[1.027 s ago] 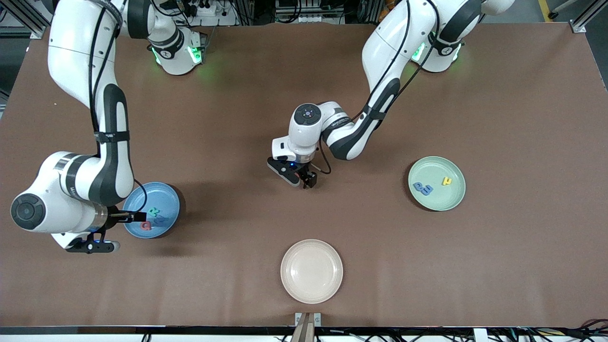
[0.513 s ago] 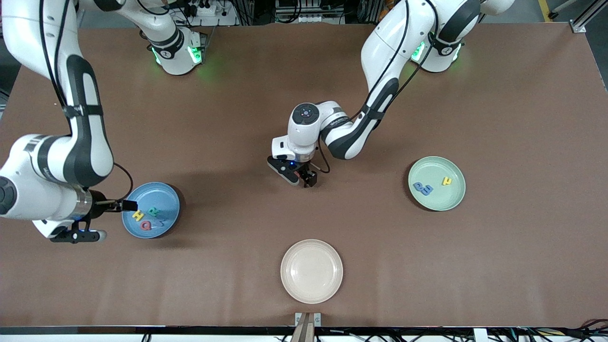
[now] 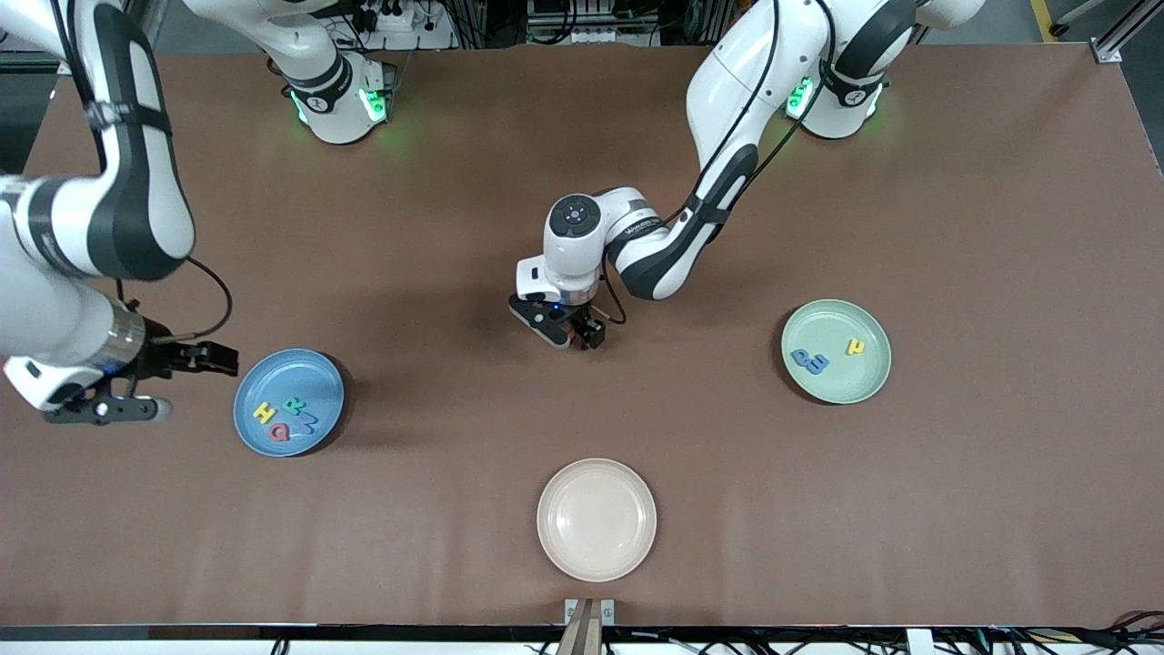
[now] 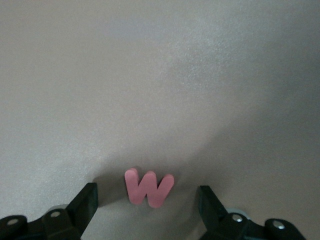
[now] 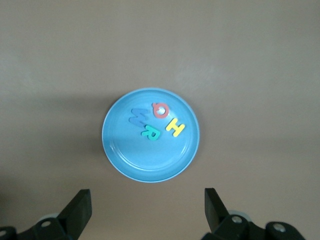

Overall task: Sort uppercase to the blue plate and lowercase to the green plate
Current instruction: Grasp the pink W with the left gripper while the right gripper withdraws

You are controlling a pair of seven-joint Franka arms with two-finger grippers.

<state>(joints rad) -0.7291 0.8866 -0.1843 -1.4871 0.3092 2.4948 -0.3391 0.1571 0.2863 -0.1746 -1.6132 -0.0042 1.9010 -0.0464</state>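
A pink foam lowercase letter [image 4: 149, 187] lies on the brown table mid-table. My left gripper [image 3: 587, 338] is low over it, and in the front view the hand hides it. The left gripper [image 4: 147, 196] is open, one finger on each side of the letter with a gap to both. The blue plate [image 3: 309, 377] holds a yellow H [image 3: 264, 414], teal R [image 3: 296, 406], red Q [image 3: 280, 431] and blue zigzag letter. The green plate [image 3: 846, 382] holds two blue letters [image 3: 809, 360] and a yellow one [image 3: 856, 347]. My right gripper [image 3: 214, 357] hangs open and empty just off the blue plate [image 5: 150, 160].
A cream plate [image 3: 596, 518] with nothing on it sits near the table's front edge, nearer to the front camera than the left gripper. The right arm's elbow and forearm [image 3: 118, 209] hang high over the table's right-arm end.
The right arm has lifted and drawn back off the blue plate toward its own end of the table, uncovering the letters there. The left gripper shifted only slightly above the pink letter.
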